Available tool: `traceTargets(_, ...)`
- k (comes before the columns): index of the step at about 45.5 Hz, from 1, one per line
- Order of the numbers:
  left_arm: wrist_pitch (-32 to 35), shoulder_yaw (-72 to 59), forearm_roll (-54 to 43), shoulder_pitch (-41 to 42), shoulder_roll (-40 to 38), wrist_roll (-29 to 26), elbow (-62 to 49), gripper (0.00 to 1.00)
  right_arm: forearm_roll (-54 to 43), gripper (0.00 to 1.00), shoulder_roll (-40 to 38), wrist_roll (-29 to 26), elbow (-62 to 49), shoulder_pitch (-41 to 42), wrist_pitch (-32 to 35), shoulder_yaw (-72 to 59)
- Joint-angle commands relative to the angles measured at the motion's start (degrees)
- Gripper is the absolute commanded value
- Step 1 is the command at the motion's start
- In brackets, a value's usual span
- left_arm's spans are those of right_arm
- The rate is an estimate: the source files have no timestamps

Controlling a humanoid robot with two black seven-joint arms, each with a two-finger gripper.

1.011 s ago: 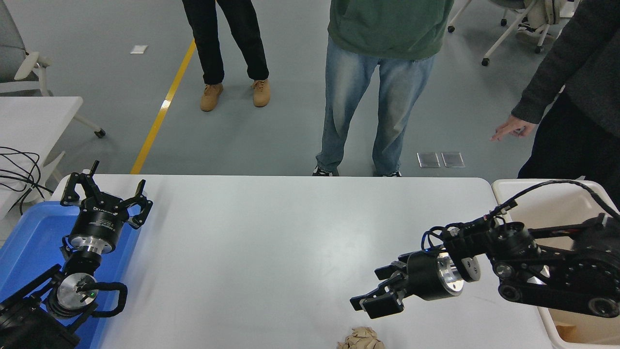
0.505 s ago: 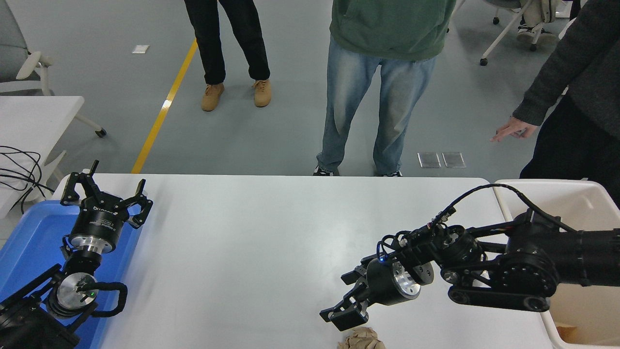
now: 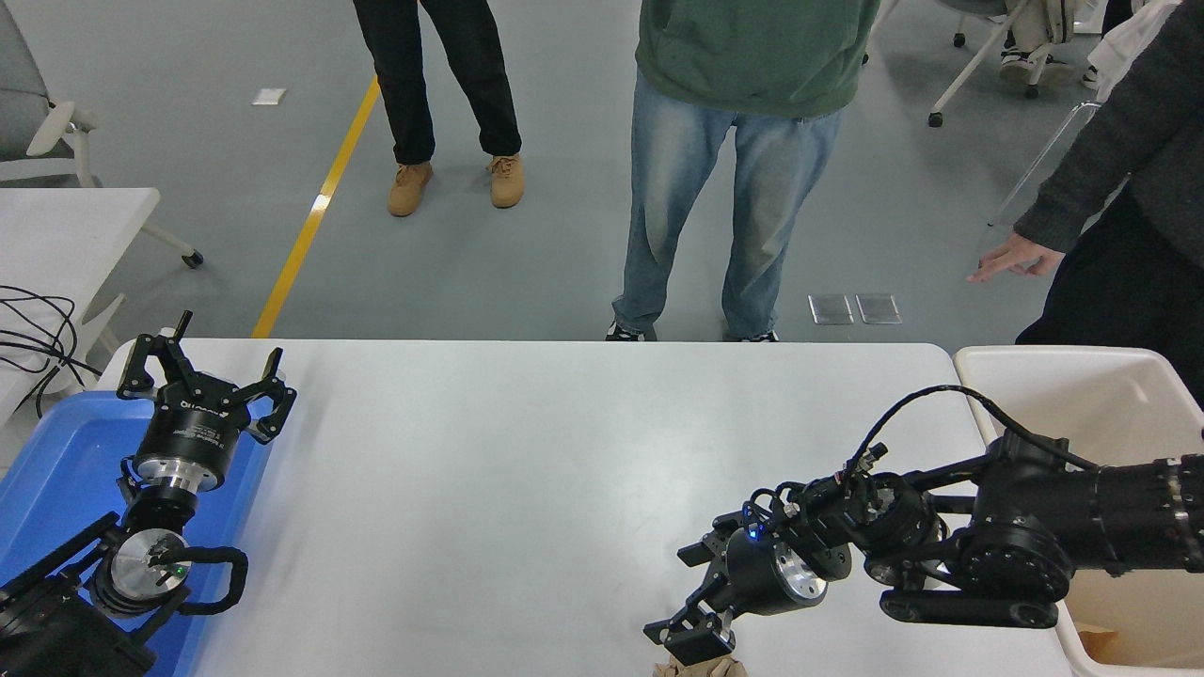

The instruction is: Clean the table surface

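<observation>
The white table surface (image 3: 508,470) fills the lower half of the view. A crumpled ball of brown paper (image 3: 696,669) lies on it at the bottom edge, mostly cut off by the picture. My right gripper (image 3: 691,632) points down at the paper from just above it, its fingers open, their tips touching or nearly touching the top of the ball. My left gripper (image 3: 202,385) is parked at the lower left over the blue tray, fingers spread open and empty.
A blue tray (image 3: 56,470) lies at the table's left end. A cream bin (image 3: 1110,404) stands off the right end. Three people stand at the far side; a hand (image 3: 1016,259) hangs at the upper right. A smaller white table (image 3: 66,226) is at the left.
My right gripper has swung left and down toward the near edge, from above the table to right over the crumpled paper. The left arm has not moved.
</observation>
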Motion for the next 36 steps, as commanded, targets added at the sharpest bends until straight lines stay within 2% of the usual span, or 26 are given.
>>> traceTargets(1,0.0,0.02,0.01,0.06,0.0,0.01,0.0,0.99,1.03,0.99,-2.59,0.11,6.4,3.98,0.07,-2.71)
traceTargets(19,0.0,0.02,0.01,-0.02,0.0,0.01,0.0,0.99,1.91,0.99,6.81,0.11,-2.56,-0.41,-0.63,-2.89)
traceTargets(36,0.0,0.02,0.01,-0.02,0.0,0.01,0.0,0.99,-1.16,0.99,6.73,0.2,-4.41,-2.88,-2.12,-3.85)
